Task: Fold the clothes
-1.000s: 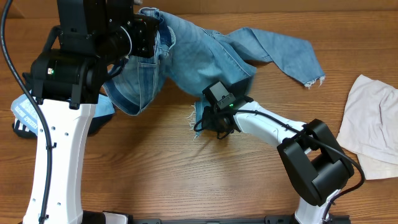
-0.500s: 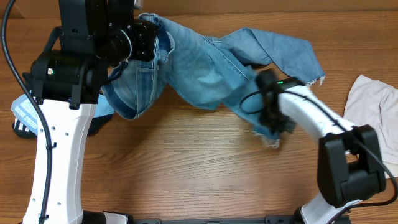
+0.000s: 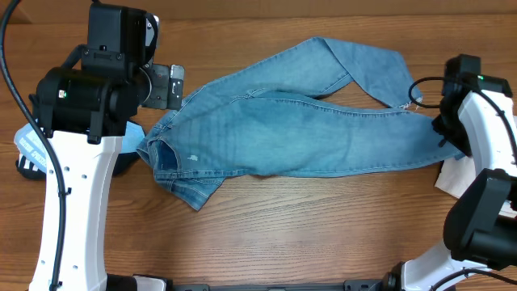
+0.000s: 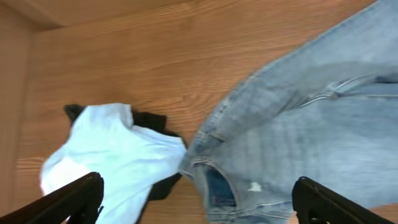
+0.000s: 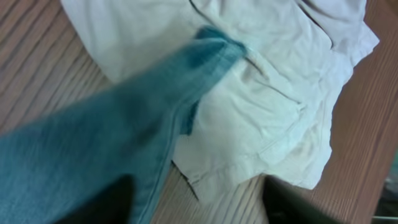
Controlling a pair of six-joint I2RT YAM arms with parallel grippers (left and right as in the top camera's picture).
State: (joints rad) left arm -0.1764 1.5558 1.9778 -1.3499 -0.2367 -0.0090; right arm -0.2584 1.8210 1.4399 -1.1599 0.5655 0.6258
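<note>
Jeans (image 3: 307,137) now stretch long across the bench (image 3: 266,218), one leg hauled to the right edge by the right gripper (image 5: 199,202), grip unreadable, left gripper (image 4: 199,199) released near the left edge: spreading step, next lay leg over leg.

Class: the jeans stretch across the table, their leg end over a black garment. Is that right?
No. The garment under the leg end of the jeans is off-white, not black, as the right wrist view shows. They do stretch across the table.
</note>
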